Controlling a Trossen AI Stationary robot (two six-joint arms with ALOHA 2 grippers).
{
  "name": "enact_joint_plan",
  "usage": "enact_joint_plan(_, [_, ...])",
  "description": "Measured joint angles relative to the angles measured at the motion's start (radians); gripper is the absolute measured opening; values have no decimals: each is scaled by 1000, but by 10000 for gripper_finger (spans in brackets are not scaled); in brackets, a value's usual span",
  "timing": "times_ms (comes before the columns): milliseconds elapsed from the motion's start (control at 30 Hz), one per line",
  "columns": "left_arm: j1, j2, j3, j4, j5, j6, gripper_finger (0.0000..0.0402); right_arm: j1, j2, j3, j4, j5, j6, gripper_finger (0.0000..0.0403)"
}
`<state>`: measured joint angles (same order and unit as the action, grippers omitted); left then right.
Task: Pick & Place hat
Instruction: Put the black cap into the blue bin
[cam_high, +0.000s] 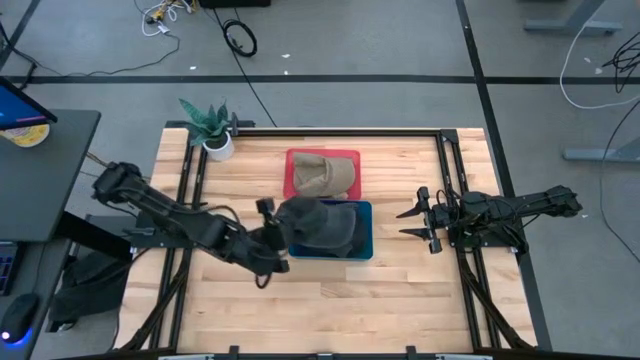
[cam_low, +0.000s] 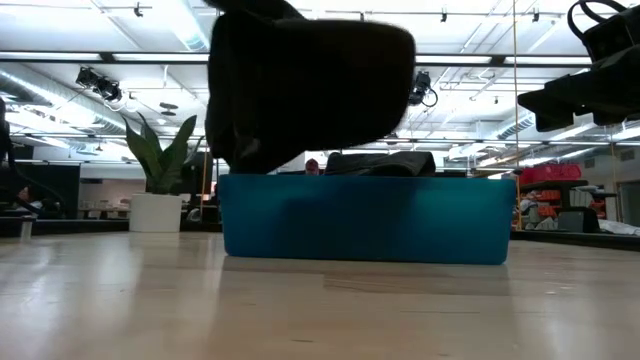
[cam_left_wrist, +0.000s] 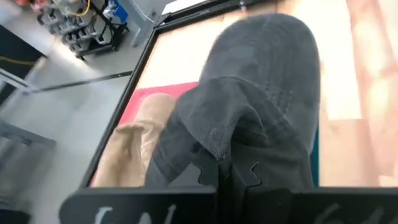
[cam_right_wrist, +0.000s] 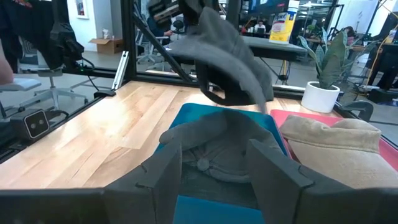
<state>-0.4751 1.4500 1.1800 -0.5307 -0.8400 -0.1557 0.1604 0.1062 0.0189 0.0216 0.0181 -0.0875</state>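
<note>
Item: my left pincer (cam_high: 277, 238), clamped on dark hat (cam_high: 318, 222), raised above blue bin's (cam_high: 364, 245) left rim; bare counter (cam_high: 330, 295) nearside. My right pincer (cam_high: 412, 222) spread, right.

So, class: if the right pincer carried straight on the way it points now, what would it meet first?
The right pincer, open, points toward the blue bin. It would likely meet the bin's near wall, or the dark hat; its height is unclear.
</note>
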Motion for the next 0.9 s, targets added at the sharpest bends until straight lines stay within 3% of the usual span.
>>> enact_joint_plan(200, [0,145,103,1,-97,80,2,0,0,0,0,0,0,185])
enact_joint_plan(367, [8,212,154,14,-97,86,2,0,0,0,0,0,0,185])
enact_joint_plan(500, [30,245,157,9,16,92,2,0,0,0,0,0,0,185])
enact_joint_plan(700, [106,296,158,8,290,49,2,0,0,0,0,0,0,185])
enact_joint_plan(900, [171,362,158,7,343,24,2,0,0,0,0,0,0,185])
